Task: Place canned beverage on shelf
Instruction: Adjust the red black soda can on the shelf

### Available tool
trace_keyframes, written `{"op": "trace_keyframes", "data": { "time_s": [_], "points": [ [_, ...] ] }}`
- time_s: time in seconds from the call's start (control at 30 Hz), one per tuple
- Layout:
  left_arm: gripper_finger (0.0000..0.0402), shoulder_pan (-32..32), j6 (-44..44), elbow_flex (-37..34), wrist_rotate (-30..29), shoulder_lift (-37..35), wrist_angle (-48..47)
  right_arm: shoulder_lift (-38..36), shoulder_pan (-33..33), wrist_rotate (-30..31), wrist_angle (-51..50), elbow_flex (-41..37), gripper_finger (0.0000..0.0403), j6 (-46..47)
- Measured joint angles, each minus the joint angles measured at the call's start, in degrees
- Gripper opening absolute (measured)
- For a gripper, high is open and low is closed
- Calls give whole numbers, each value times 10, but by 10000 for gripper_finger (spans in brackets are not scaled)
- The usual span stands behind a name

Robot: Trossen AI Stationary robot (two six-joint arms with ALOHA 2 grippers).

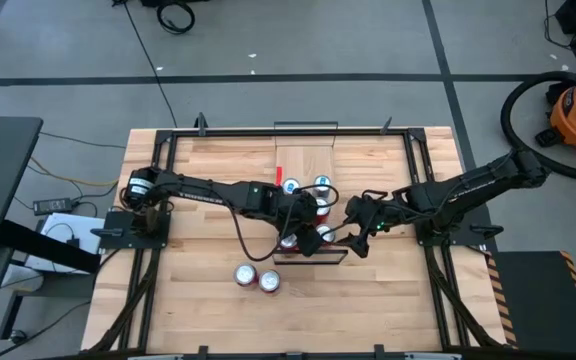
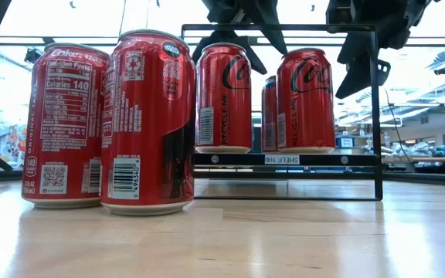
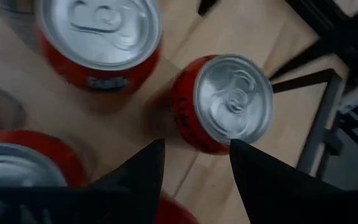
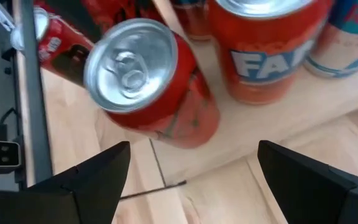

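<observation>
Red cans fill most of what we see. On the left of the low view two of them (image 2: pixel 64 123) (image 2: pixel 147 120) stand upright side by side on the tabletop (image 2: pixel 284 239), in front of the shelf and off it; from above we find the same pair (image 1: pixel 245 274) (image 1: pixel 268 282) on the near part of the wooden table (image 1: pixel 198 300), apart from the rest.

Next we come to the left gripper (image 1: pixel 303 212), reaching in from the left over the cans on the shelf. Its wrist view looks down past its two dark fingers (image 3: pixel 145 171), which stand apart with nothing between them; a red can's silver top (image 3: pixel 234 99) shows just beyond them, and a Fanta can (image 3: pixel 101 37) stands beside that one.

At the middle is the shelf (image 2: pixel 284 158), a light board raised on a black wire frame. In the low view we count three red cans upright on it (image 2: pixel 223 96) (image 2: pixel 305 99) (image 2: pixel 270 112), the third partly hidden behind the other two. From above we also see two cans with bluish tops (image 1: pixel 290 187) (image 1: pixel 322 184) on its far part.

To the right, the right gripper (image 1: pixel 353 235) hovers at the shelf's right end. Its fingers (image 4: pixel 89 180) are spread wide and grip nothing; a red can (image 4: pixel 148 87) and an orange Fanta can (image 4: pixel 266 50) stand on the board ahead of them.
</observation>
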Motion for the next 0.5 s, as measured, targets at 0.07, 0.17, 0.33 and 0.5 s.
{"op": "trace_keyframes", "data": {
  "time_s": [0.07,0.17,0.33,0.5],
  "points": [
    [192,0,0,0,-15,0,1,2,4,0,1,0,363,4],
    [192,0,0,0,-26,-1,2,8,8,1,9,0,363,6],
    [192,0,-3,0,-12,-2,38,11,10,3,13,0,363,2],
    [192,0,-21,0,2,-2,59,10,9,6,-12,0,363,0]
  ]
}}
